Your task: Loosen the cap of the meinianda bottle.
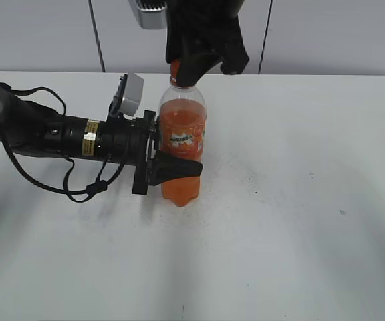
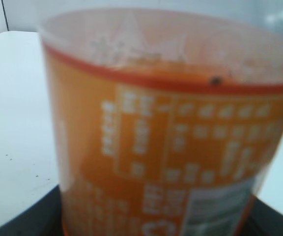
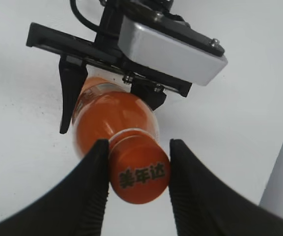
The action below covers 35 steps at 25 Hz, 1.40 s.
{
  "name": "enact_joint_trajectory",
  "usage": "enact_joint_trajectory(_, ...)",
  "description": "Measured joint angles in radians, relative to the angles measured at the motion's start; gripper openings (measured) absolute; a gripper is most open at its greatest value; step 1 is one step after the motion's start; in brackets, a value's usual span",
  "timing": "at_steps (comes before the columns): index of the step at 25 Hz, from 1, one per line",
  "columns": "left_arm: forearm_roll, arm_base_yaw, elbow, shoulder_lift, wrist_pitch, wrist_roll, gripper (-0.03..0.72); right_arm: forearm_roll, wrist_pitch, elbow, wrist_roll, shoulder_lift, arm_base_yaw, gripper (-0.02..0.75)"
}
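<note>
The meinianda bottle (image 1: 182, 134) stands upright on the white table, filled with orange drink and wearing an orange label. My left gripper (image 1: 181, 171) is shut on the bottle's waisted lower body from the left; its wrist view (image 2: 154, 231) is filled by the blurred label (image 2: 171, 147). The orange cap (image 3: 140, 172), with dark characters on top, sits between the black fingers of my right gripper (image 3: 139, 150), which touch both its sides from above. In the exterior view the right gripper (image 1: 187, 72) covers most of the cap (image 1: 175, 67).
The white table (image 1: 299, 221) spreads around the bottle. The left arm and its cable (image 1: 52, 134) lie along the table's left side. A grey panelled wall (image 1: 326, 33) stands behind the table's far edge.
</note>
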Motion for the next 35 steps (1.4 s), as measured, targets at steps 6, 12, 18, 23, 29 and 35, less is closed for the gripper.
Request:
enact_joint_trajectory(6,0.007,0.0,0.0,0.0,0.0,0.0,0.42,0.0,0.003,0.0,-0.179,0.0,0.0,0.277)
enact_joint_trajectory(12,0.016,0.0,0.0,0.0,-0.003,-0.001,0.42,0.017,0.005,0.0,-0.202,0.0,0.0,0.277)
enact_joint_trajectory(18,0.025,0.0,0.0,0.0,-0.006,-0.004,0.42,0.02,0.007,0.0,-0.265,-0.001,0.0,0.277)
enact_joint_trajectory(23,0.029,0.001,0.0,0.0,-0.006,-0.006,0.42,0.02,0.008,0.0,-0.372,-0.001,0.0,0.277)
enact_joint_trajectory(29,0.031,0.001,0.0,0.0,-0.008,-0.007,0.42,0.02,0.008,0.0,-0.472,-0.002,0.0,0.277)
enact_joint_trajectory(35,0.034,0.001,0.0,0.0,-0.009,-0.008,0.42,0.02,0.008,0.0,-0.481,-0.002,0.0,0.277)
